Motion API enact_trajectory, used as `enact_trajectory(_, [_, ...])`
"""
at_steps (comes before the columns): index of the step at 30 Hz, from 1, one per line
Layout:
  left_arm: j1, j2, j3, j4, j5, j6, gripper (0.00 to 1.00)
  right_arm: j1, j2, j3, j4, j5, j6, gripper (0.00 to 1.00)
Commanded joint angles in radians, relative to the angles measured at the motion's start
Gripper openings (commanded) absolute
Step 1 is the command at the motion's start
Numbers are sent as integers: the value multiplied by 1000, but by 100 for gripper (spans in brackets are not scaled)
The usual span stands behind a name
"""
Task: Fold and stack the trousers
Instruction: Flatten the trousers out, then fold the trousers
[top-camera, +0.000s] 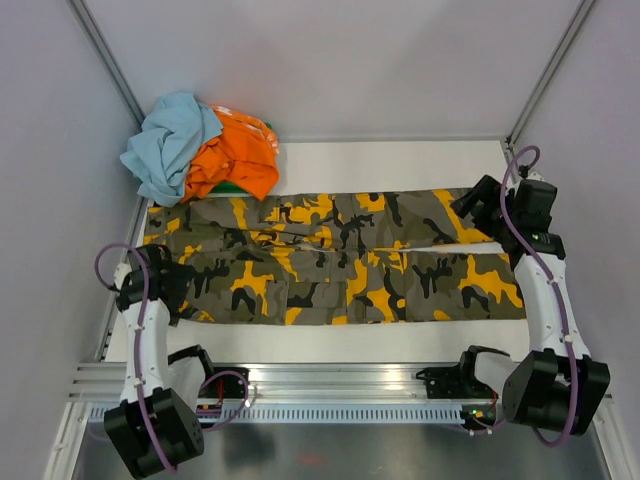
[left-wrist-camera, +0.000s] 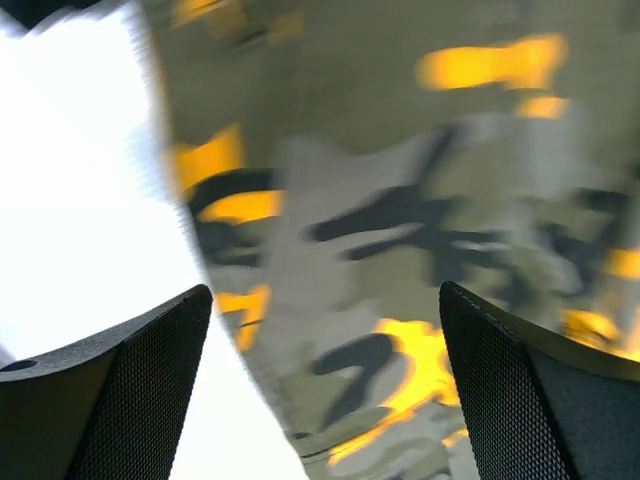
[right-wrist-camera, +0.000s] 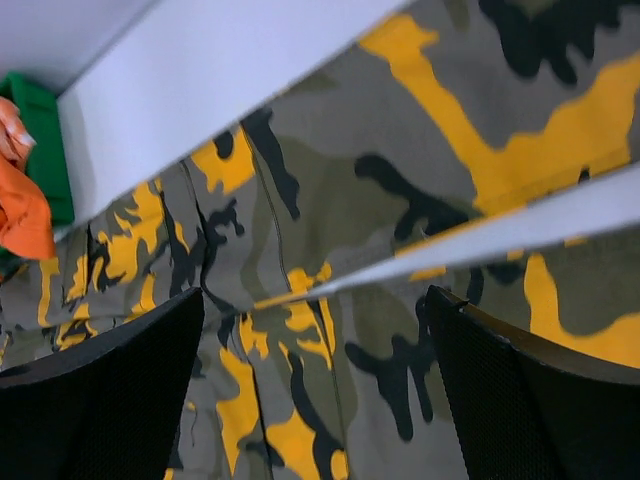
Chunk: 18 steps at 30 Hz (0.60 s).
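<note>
The long cargo trousers in olive, black, grey and orange-yellow camouflage cloth (top-camera: 330, 260) lie flat across the white table (top-camera: 380, 160), and both grippers stand over them with jaws apart. The left gripper (left-wrist-camera: 325, 290) is above the cloth's left edge, and the right gripper (right-wrist-camera: 315, 295) is above the far leg's right end. Beyond the left gripper, at the table's far corner, sits a heap of crumpled light-blue cloth (top-camera: 170, 140) and orange cloth (top-camera: 235, 155).
</note>
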Motion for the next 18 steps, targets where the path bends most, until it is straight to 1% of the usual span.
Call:
enact_trajectory(1, [31,-66,-74,-72,-65,-160,100,-4,21,0,-138,-41,71,98])
enact_trajectory(2, [34,-77,-85,-78,-80,-179,100,-4,22,9,-166,-1,69,98])
enact_trajectory(3, [39,-80,-93,-89,-100,-189,100,-4,21,24,-205,74,65,98])
enact_trajectory(4, [40,-80,-109,-87,-140,-196,100,-4,18,30,-221,97,55,98])
enact_trajectory(6, [53,-68,-132,-75,-168,-217,100,-4,13,34,-236,128,61,98])
enact_trajectory(9, [68,-33,-162,-14,-140,-203,99,-4,10,29,-232,128,104,98])
enact_trajectory(11, [80,-16,-171,49,-97,-168,98,-4,4,38,-238,146,144,98])
enact_trajectory(13, [89,-2,-175,92,-57,-119,97,-4,-28,34,-224,197,170,98])
enact_trajectory(15, [91,-1,-188,113,-28,-99,97,-4,-71,8,-209,240,204,98])
enact_trajectory(16, [90,-2,-194,136,-22,-90,96,-4,-82,-3,-210,289,218,98])
enact_trajectory(18, [89,12,-208,147,-4,-93,96,-4,-97,-37,-223,320,248,98])
